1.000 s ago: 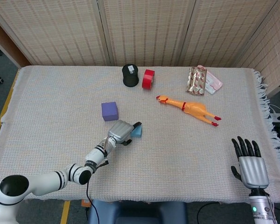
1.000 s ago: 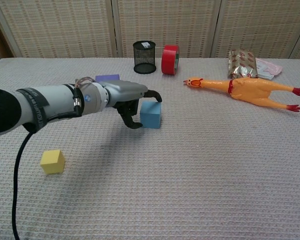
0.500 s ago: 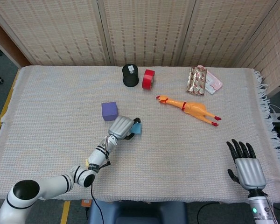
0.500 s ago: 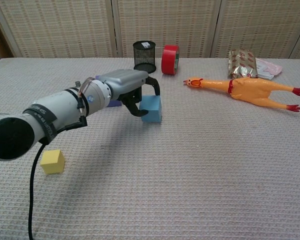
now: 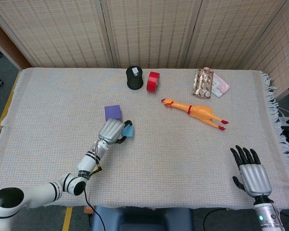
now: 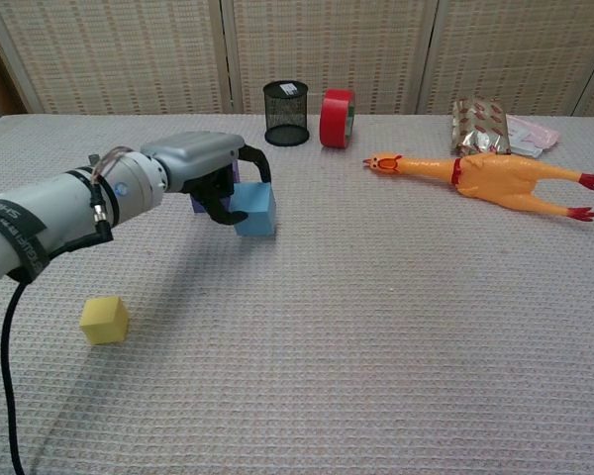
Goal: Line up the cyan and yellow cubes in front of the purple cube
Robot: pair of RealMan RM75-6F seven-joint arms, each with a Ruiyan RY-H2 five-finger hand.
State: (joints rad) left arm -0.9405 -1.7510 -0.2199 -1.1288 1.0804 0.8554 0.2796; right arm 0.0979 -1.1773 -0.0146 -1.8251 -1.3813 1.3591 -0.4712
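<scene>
1. The left hand (image 6: pixel 203 168) grasps the cyan cube (image 6: pixel 254 209), its dark fingers (image 6: pixel 218 203) curled over the cube's top and near side; whether the cube touches the cloth-covered surface (image 6: pixel 396 327) or hangs just above it cannot be told.
2. The purple cube (image 5: pixel 113 112) sits just behind this hand, mostly hidden by it in the chest view.
3. The yellow cube (image 6: pixel 104 320) lies well apart from the hand, nearer the robot, beside the forearm; the head view shows only a sliver of it.
4. The right hand (image 5: pixel 252 174) hovers far to the other side near the surface's front edge, released, fingers spread and holding nothing.
5. Beyond the left hand stand a black mesh cup (image 6: pixel 286 112) and a red tape roll (image 6: pixel 337 118); a rubber chicken (image 6: pixel 485 178) and a foil packet (image 6: pixel 483 125) lie further right.
</scene>
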